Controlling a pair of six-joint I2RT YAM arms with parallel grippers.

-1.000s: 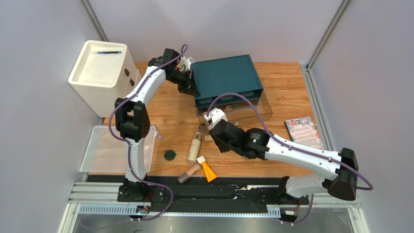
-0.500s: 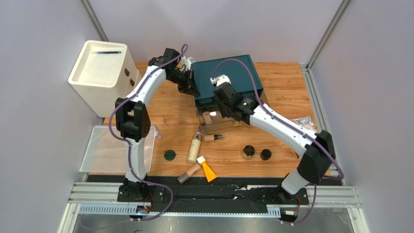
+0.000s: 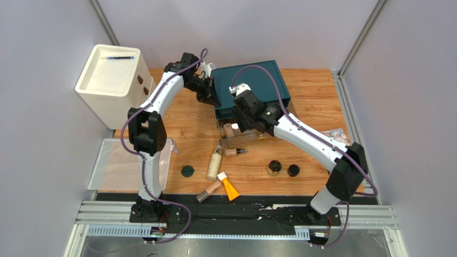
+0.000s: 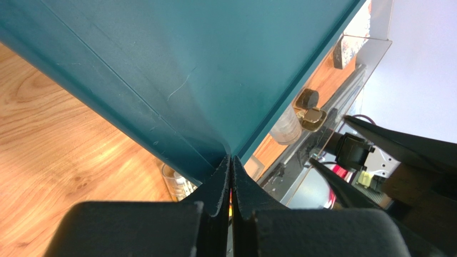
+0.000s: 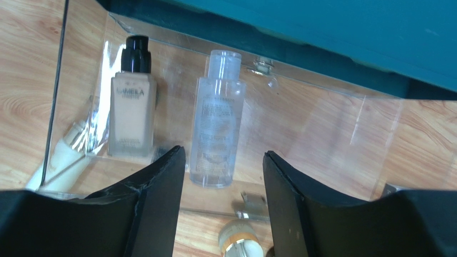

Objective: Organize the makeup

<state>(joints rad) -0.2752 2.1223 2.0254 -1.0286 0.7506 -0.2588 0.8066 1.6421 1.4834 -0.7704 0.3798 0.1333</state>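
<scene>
Now the right gripper (image 5: 224, 155) hangs over the pulled-out clear plastic drawer (image 5: 332, 134) of the teal box (image 3: 252, 83). Its two black fingers are spread apart and hold nothing. Below them a clear cylindrical bottle (image 5: 217, 123) lies flat on the drawer floor, just beside a beige foundation bottle with a black cap (image 5: 131, 115); neither touches the fingers. I judge the clear cylindrical bottle freshly let go, so one more piece of makeup is stored.

A second ago this arm lay low across the front of the table, its gripper by the cream-coloured bottle (image 3: 214, 166). Half a second ago it was already over the drawer, much as now. The left gripper (image 4: 230, 171) has not moved: its fingers are pressed shut on nothing, tips against the teal box's corner, seemingly bracing it.

Left on the wooden table (image 3: 316, 91) are the cream-coloured bottle, an orange cone-shaped tube (image 3: 230, 188), a pinkish tube (image 3: 208, 191), a flat dark-green disc (image 3: 187, 171) and two round dark jars (image 3: 274, 167).
</scene>
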